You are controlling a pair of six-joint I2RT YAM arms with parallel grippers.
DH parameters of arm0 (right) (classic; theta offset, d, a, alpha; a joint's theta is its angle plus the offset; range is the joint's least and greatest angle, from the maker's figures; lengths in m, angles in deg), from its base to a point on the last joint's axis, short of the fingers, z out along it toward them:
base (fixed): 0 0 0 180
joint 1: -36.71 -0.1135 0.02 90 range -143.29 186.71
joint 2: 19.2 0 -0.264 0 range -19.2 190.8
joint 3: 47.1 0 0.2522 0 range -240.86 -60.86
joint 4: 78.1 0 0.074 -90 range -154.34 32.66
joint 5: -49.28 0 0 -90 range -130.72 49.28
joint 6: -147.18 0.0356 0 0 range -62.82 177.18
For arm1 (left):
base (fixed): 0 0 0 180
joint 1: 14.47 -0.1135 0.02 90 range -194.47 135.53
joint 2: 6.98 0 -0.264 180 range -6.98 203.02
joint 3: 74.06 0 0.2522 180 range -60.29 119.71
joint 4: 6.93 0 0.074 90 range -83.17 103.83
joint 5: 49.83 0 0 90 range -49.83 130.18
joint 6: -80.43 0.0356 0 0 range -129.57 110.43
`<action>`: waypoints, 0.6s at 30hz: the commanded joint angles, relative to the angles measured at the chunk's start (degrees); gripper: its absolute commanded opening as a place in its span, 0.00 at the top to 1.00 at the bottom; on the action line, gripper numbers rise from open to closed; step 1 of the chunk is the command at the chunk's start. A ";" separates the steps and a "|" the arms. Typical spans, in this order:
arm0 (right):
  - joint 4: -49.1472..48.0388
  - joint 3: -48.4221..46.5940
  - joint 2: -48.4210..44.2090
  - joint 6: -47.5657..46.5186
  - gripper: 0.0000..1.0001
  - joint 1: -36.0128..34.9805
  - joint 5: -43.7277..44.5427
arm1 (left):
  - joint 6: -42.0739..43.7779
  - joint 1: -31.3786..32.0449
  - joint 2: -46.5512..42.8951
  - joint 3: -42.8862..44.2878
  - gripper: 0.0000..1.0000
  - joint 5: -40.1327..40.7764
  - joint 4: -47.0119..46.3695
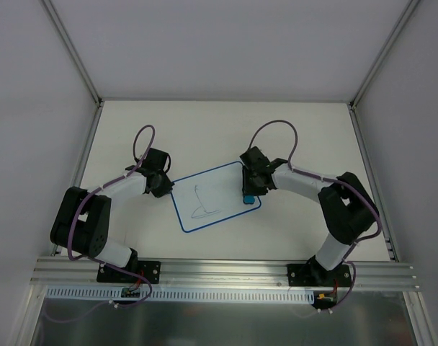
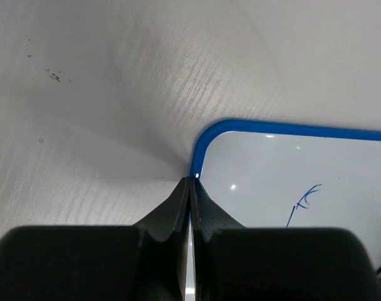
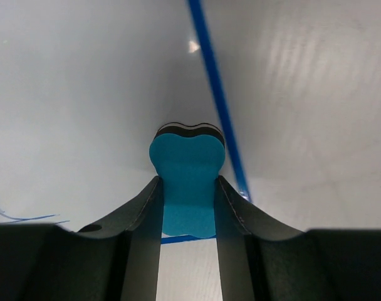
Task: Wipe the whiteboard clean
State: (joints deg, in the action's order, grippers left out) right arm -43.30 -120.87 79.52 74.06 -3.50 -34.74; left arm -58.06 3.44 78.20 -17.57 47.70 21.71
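The whiteboard [image 1: 215,196] lies flat on the table, white with a thin blue border, and bears a thin blue line drawing [image 1: 203,203]. My left gripper [image 1: 163,189] is shut, its tips [image 2: 190,180] resting at the board's left edge near a rounded corner [image 2: 206,135]. My right gripper [image 1: 248,194] is shut on the small blue eraser [image 3: 187,182] and holds it on the board's right side, just inside the border [image 3: 215,94]. The eraser also shows in the top view [image 1: 248,198]. Part of the drawing [image 2: 303,200] shows in the left wrist view.
The white table [image 1: 298,130] is walled in by white panels on aluminium posts [image 1: 75,50]. A metal rail [image 1: 226,270] runs along the near edge where both arm bases are bolted. Purple cables loop above each wrist.
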 commanded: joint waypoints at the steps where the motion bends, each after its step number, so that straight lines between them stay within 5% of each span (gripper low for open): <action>1: 6.39 4.80 -0.80 -0.80 1.00 2.76 5.27 | 0.33 -0.25 2.00 -2.03 1.00 0.64 4.90; 7: 5.95 1.57 1.20 -0.89 1.00 -3.54 3.69 | -0.03 -0.25 2.18 -1.85 1.00 -0.23 4.64; 18: 5.07 -19.34 17.90 2.98 1.00 -18.67 -4.74 | -0.47 -0.25 2.09 -2.20 1.00 -1.82 4.02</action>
State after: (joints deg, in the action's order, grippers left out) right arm -40.13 -137.30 92.22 74.55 -19.17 -33.91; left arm -58.28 3.42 78.20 -17.60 46.79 21.62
